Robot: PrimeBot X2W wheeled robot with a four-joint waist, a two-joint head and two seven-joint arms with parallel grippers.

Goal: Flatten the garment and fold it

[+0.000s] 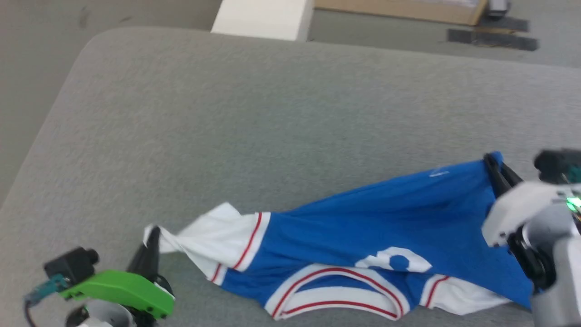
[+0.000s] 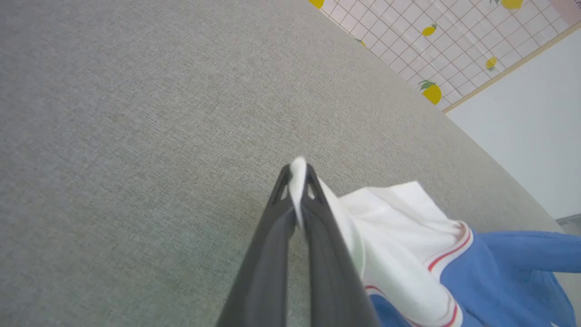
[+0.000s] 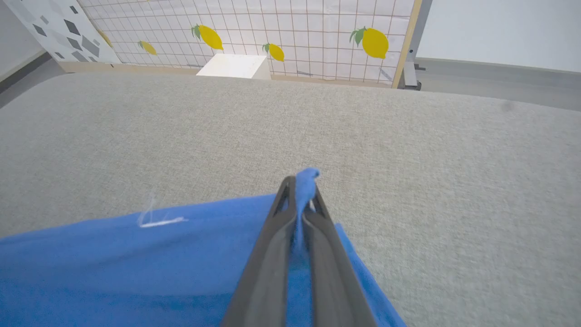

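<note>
The garment (image 1: 363,227), a bright blue T-shirt with white sleeves and red-striped trim, lies stretched across the near part of the grey table (image 1: 272,113). A white numeral faces up near the collar. At the lower left my left gripper (image 1: 152,236) is shut on the tip of a white sleeve (image 2: 399,213), and white cloth pokes out between its fingertips (image 2: 298,170). At the right my right gripper (image 1: 492,161) is shut on a blue corner of the garment (image 3: 136,263), a tuft of blue cloth showing between the tips (image 3: 302,181). The cloth sags between the two grips.
A white box (image 1: 263,18) stands beyond the table's far edge. A lemon-print grid panel (image 3: 295,36) rises behind it. The panel's brown lower edge and dark feet stand on the floor at the far right. The table's left edge is rounded.
</note>
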